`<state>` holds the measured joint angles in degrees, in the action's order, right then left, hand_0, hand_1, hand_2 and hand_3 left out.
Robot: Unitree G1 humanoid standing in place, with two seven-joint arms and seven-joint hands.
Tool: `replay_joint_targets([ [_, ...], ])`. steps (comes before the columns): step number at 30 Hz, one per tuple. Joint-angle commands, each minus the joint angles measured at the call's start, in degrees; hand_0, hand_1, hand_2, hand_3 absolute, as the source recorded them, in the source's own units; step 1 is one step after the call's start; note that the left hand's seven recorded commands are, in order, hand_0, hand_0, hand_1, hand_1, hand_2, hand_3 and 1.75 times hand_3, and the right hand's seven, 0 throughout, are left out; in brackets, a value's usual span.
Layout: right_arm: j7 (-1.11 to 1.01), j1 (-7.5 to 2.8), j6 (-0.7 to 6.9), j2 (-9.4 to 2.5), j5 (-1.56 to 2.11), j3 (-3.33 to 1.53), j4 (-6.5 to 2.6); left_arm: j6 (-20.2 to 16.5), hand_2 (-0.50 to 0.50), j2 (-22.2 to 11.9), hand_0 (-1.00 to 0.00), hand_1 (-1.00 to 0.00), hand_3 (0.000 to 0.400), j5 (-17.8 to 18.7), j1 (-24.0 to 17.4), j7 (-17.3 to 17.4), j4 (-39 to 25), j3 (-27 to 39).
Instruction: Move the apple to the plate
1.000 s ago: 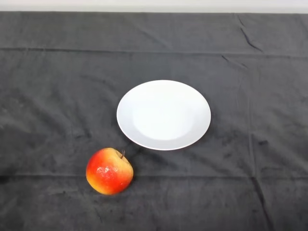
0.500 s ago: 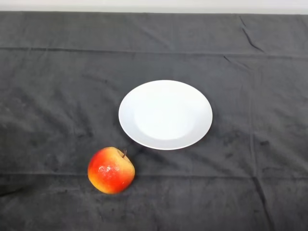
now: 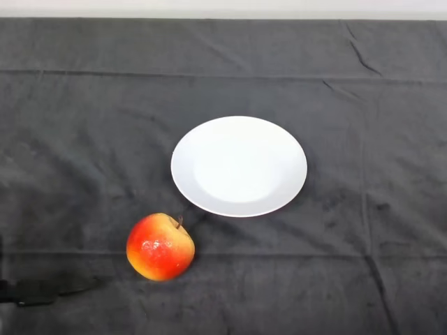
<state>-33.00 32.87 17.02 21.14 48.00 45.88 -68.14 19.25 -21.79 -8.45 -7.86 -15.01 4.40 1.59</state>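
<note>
Barely begun, judging by the layout. Spread across the whole frame: dark, creased cloth over the table (image 3: 363, 105), with a pale strip along the top edge. Sitting just above centre: the white plate (image 3: 239, 166), round, flat on the cloth, nothing on it. Lying lower left of the plate, near its rim but apart from it: the apple (image 3: 160, 247), red and yellow, stem tilted up towards the plate, resting on the cloth and touched by nothing. Showing at the far lower-left edge, left of the apple and well short of it: only a small dark sliver, probably the tip of the left hand (image 3: 24, 293); too little visible to tell whether open or closed, though clearly holding nothing and not in contact with the fruit. Done so far, then: at most the start of a reach. Left to do, as a judgement: closing the remaining gap to the apple, taking hold, lifting, carrying up and right over the near rim, and setting down on the plate's flat middle.
</note>
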Motion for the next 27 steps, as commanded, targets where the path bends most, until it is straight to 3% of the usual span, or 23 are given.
replay_joint_targets([
  [1, 0.84, 0.01, -0.09, 0.58, -0.41, 0.65, 0.73, -1.57, 0.0, 0.34, 0.0, 0.0, 0.0, -1.04, -0.07, -0.42, -3.39, -1.44],
  [15, 1.02, -0.09, -0.02, 0.5, -0.35, 0.57, 1.02, -4.11, 0.0, 1.4, 0.0, 0.0, 0.0, -2.53, 3.75, -2.21, -1.78, -11.33],
  [27, 1.09, -0.12, 0.02, 0.49, -0.29, 0.53, 1.1, -4.0, 0.0, 0.91, 0.0, 0.0, 0.0, -2.61, 8.84, -3.53, 4.31, -16.97],
])
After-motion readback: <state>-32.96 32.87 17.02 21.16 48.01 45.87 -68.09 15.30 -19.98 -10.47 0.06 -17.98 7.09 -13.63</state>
